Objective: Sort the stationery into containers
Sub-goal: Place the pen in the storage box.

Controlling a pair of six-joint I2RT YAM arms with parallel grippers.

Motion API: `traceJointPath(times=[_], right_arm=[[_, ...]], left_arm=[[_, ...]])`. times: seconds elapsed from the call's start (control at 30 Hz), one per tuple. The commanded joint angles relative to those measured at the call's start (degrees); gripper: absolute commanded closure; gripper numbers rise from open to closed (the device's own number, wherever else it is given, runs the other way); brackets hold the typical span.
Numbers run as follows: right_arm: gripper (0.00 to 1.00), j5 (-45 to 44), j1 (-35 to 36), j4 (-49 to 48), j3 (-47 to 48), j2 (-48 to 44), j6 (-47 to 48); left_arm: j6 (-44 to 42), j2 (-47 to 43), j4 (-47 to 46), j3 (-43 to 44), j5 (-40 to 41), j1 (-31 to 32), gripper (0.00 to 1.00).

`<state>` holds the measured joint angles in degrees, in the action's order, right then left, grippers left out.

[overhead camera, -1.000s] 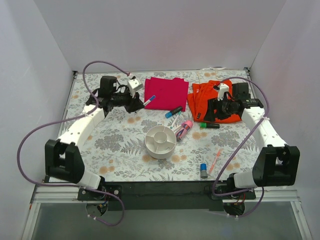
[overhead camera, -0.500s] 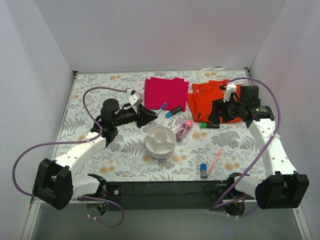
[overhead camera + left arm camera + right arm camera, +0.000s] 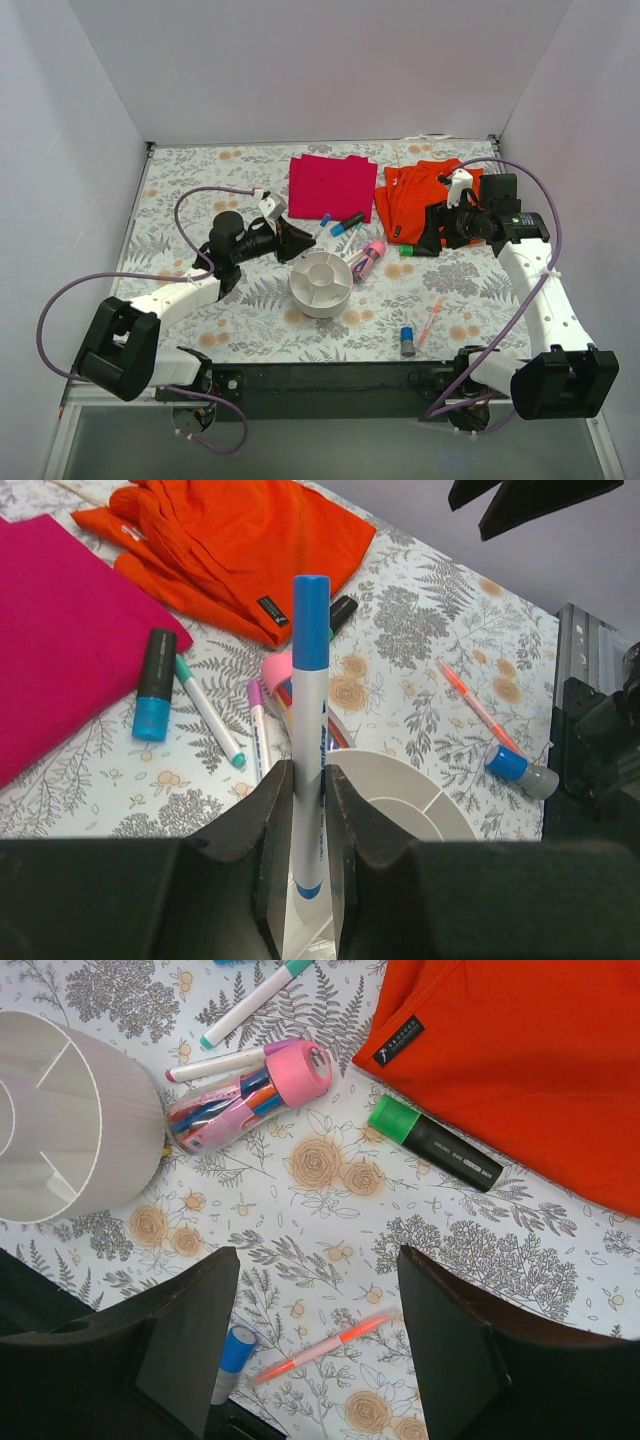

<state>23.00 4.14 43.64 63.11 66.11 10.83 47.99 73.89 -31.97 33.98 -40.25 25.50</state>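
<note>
My left gripper [image 3: 295, 240] is shut on a white marker with a blue cap [image 3: 310, 730]. It holds the marker just left of the round white organizer [image 3: 320, 283], above its far rim. My right gripper [image 3: 428, 232] is open and empty, above the mat by the orange cloth. Below it lie the pink tube [image 3: 250, 1100], a green-capped black marker [image 3: 435, 1145], the thin orange pen [image 3: 325, 1345] and the grey-blue cylinder [image 3: 232, 1360]. A blue-capped black marker [image 3: 153, 685] and two thin white pens [image 3: 210, 712] lie beyond the organizer.
A folded magenta cloth [image 3: 330, 185] and a crumpled orange cloth [image 3: 420, 195] lie at the back of the floral mat. White walls stand on three sides. The organizer's compartments look empty in the right wrist view [image 3: 60, 1110].
My left arm has swung from the back left towards the organizer, carrying the blue-capped marker. My right arm's elbow has shifted outward; its gripper has stayed over the same spot.
</note>
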Motion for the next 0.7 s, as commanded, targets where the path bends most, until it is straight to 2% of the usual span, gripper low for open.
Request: traceJointPath(times=[0.0,0.53,0.67], right_arm=[[0.26,0.29,-0.19,0.22,0.17,0.16,0.77],[0.26,0.73,-0.10,0.22,-0.88,0.34,0.86],[0.26,0.81,-0.10,0.22,-1.41,0.43,0.86]], left_arm=[[-0.61,0.64,-3.19,-2.24,0.78,0.52,1.00],[-2.99,5.65,-8.55,-6.38,1.93,0.52,1.00],[-2.81,5.65,-8.38,-6.20,1.49,0.52,0.86]])
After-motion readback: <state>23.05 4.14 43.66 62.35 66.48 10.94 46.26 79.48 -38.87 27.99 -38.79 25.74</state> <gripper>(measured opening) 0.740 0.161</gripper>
